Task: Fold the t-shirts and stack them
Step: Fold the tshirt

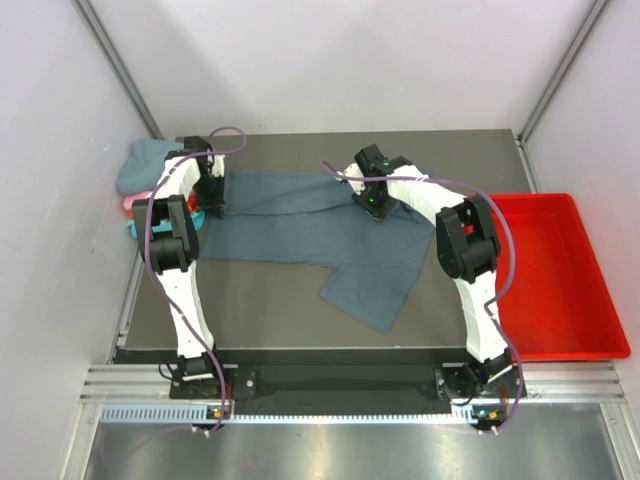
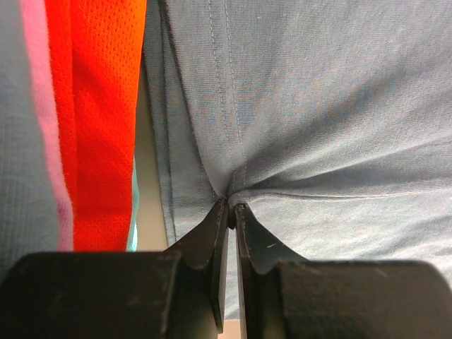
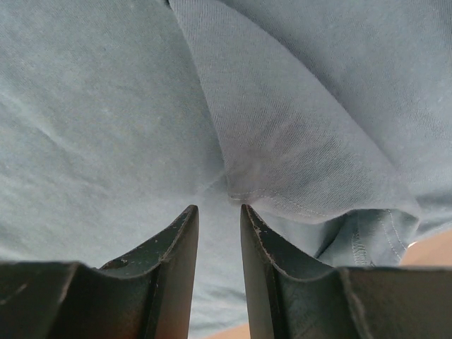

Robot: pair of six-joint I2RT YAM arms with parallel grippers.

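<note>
A slate blue-grey t-shirt (image 1: 300,225) lies spread on the dark table, with one part trailing toward the front (image 1: 370,285). My left gripper (image 1: 212,196) is at the shirt's left edge. In the left wrist view the gripper (image 2: 232,206) is shut on a pinch of the shirt's cloth (image 2: 318,106). My right gripper (image 1: 375,202) is over the shirt's right part. In the right wrist view the gripper (image 3: 217,210) is slightly open, with a folded hem of the shirt (image 3: 282,162) just beyond its tips. Nothing is gripped between its fingers.
A stack of folded shirts (image 1: 145,170) sits at the table's back left, dusty teal on top, right beside my left gripper. Its orange layer (image 2: 106,106) and pink layer (image 2: 46,106) show in the left wrist view. A red plastic tray (image 1: 565,280) stands at the table's right side.
</note>
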